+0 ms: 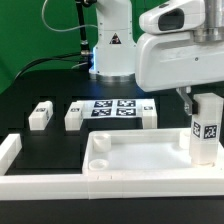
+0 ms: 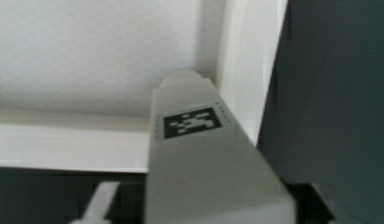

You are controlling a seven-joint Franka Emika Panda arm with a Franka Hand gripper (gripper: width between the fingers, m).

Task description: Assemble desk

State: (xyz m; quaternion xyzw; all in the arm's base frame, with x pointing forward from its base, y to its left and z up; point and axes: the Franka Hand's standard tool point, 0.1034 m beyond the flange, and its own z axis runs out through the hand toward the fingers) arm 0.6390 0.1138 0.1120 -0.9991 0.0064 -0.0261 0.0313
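Observation:
The white tray-like tabletop (image 1: 138,160) lies at the front of the black table. One white leg (image 1: 205,132) with a black-and-white tag stands upright at its corner on the exterior view's right. My gripper (image 1: 200,106) comes down over the top of that leg, its jaws shut against the sides. In the wrist view the tagged leg (image 2: 199,125) fills the space between my fingers (image 2: 104,200), above the tabletop's rimmed corner (image 2: 100,60). Three more legs lie behind the tabletop (image 1: 40,115) (image 1: 76,114) (image 1: 150,113).
The marker board (image 1: 113,108) lies flat between the loose legs. Long white border bars run along the front (image 1: 50,187) and the exterior view's left (image 1: 8,150). The arm's base (image 1: 110,55) stands at the back, with cables beside it.

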